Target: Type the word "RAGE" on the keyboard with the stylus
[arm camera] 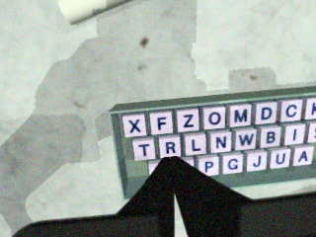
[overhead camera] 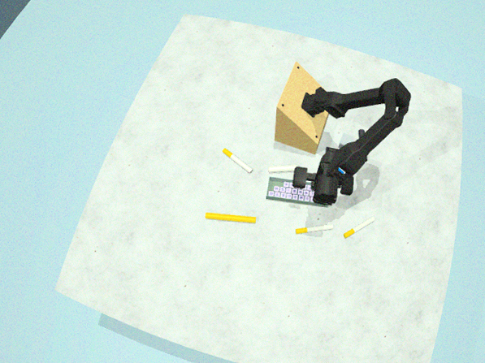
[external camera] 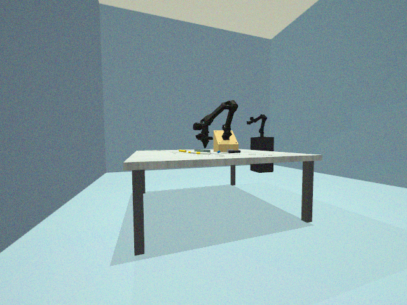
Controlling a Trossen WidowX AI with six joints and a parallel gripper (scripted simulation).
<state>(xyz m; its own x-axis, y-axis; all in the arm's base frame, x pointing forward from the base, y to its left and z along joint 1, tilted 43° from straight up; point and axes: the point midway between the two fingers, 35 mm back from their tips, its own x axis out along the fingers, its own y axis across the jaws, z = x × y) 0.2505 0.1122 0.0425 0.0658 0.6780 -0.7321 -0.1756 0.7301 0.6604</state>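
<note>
- Keyboard (overhead camera: 290, 190) (external camera: 201, 150) (arm camera: 222, 141) lies on the desk, gripper (overhead camera: 326, 182) (external camera: 205, 146) (arm camera: 170, 163) right above it, tips over the R key (arm camera: 169, 146) area.
- Pincer's together on nothing, so no stylus in hand. Can't tell which stick is the stylus; yellow rod (overhead camera: 230, 217) (external camera: 182, 150) near the keyboard might be it.
- Looks like pickup's still pending imo: lift, open, grab it, then press R firmly.
</note>
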